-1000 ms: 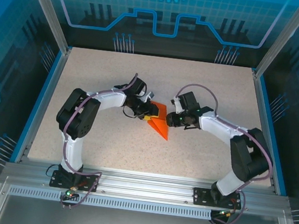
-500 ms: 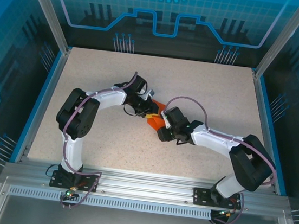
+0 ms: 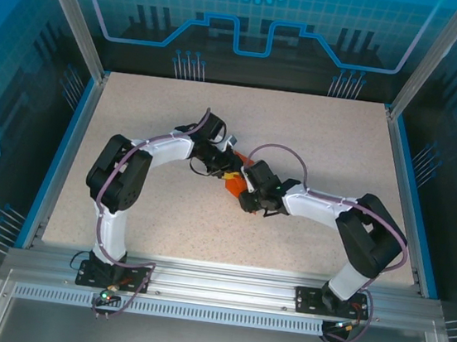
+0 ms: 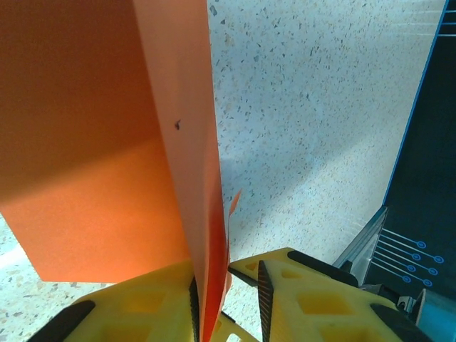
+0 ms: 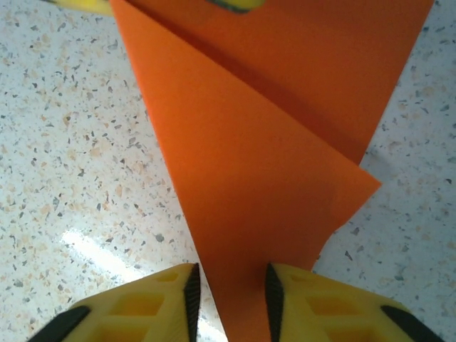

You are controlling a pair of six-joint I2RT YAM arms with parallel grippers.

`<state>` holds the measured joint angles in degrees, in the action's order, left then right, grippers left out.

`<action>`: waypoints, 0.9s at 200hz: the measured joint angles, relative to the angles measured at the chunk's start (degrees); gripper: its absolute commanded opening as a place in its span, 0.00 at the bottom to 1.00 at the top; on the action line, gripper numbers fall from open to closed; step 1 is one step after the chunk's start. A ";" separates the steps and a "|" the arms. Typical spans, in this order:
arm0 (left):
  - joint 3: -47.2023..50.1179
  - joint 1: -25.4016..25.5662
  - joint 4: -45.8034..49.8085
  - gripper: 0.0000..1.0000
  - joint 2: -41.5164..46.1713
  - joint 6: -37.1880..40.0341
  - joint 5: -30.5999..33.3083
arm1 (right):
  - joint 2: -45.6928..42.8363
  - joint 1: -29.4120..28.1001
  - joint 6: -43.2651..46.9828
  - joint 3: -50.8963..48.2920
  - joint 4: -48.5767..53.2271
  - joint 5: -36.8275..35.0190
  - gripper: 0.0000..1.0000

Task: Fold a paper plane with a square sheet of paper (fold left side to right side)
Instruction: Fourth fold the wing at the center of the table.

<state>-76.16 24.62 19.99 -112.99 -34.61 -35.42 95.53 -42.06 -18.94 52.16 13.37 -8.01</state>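
Straddling the folded orange paper (image 5: 249, 178) from opposite ends, left fingers (image 4: 135, 313) and right fingers (image 5: 142, 306) both slightly apart.

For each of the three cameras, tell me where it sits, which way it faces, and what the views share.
Top external: above and behind the bases, looking down on the speckled table; both arms show, left gripper and right gripper close together mid-table.
Left wrist: on the left arm, looking along its yellow fingers at the orange paper standing edge-on between them.
Right wrist: on the right arm, looking past its fingers at the folded paper.
Shared: all see the paper and table.
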 measured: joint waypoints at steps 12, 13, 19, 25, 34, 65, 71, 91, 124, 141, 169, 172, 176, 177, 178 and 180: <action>-0.11 0.00 0.37 0.32 0.00 0.00 0.02 | 0.39 0.00 0.02 0.04 0.04 -0.17 0.22; -0.11 0.00 0.39 0.33 0.00 0.00 0.00 | 0.42 0.00 -0.07 0.04 0.07 -0.15 0.22; -0.17 0.00 0.59 0.34 0.00 0.02 0.20 | 0.55 0.00 -0.17 0.04 0.11 -0.24 0.19; -0.20 -0.02 0.76 0.37 0.00 0.04 0.28 | 0.61 0.00 -0.13 0.04 0.15 -0.37 0.18; -0.20 -0.02 0.90 0.40 0.00 -0.02 0.52 | 0.63 0.00 -0.35 0.04 0.26 -0.52 0.15; -0.22 -0.39 2.14 0.47 0.02 0.31 1.33 | 0.83 0.00 -0.52 0.04 0.28 -0.55 0.09; -0.22 -0.57 2.40 0.48 0.09 0.46 1.36 | 0.87 0.00 -0.50 0.04 0.26 -0.48 0.08; -0.22 -1.57 3.10 0.53 0.90 0.70 1.27 | 1.07 0.00 -0.52 0.04 0.26 0.15 0.07; -0.20 -4.85 3.78 0.57 4.68 1.77 1.27 | 1.18 0.13 -0.55 0.04 0.22 2.80 0.06; 0.26 -6.67 3.65 0.56 6.99 1.97 1.27 | 1.18 0.50 -0.57 0.04 0.07 4.98 0.06; 2.32 -8.50 3.54 0.45 9.55 2.16 1.25 | 1.18 1.92 -0.81 0.04 -0.61 9.51 0.06; 2.62 -8.50 3.43 0.44 9.55 1.90 1.16 | 1.18 2.12 -0.98 0.04 -0.76 10.10 0.06; 3.02 -8.50 3.26 0.43 9.55 2.10 1.07 | 1.18 2.40 -1.03 0.04 -0.96 10.84 0.05; 3.19 -8.48 3.21 0.42 9.55 1.88 1.03 | 1.18 2.45 -1.05 0.04 -1.01 11.04 0.05; 3.28 -8.48 3.15 0.42 9.55 1.84 1.05 | 1.18 2.56 -1.16 0.04 -1.07 11.32 0.06; 3.52 -8.41 3.08 0.41 9.53 2.03 1.03 | 1.18 2.69 -1.20 0.04 -1.20 11.63 0.05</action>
<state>-72.64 16.21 23.07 -103.46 -32.58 -34.39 96.71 -39.38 -20.14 52.21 12.16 3.62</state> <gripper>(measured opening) 0.448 0.056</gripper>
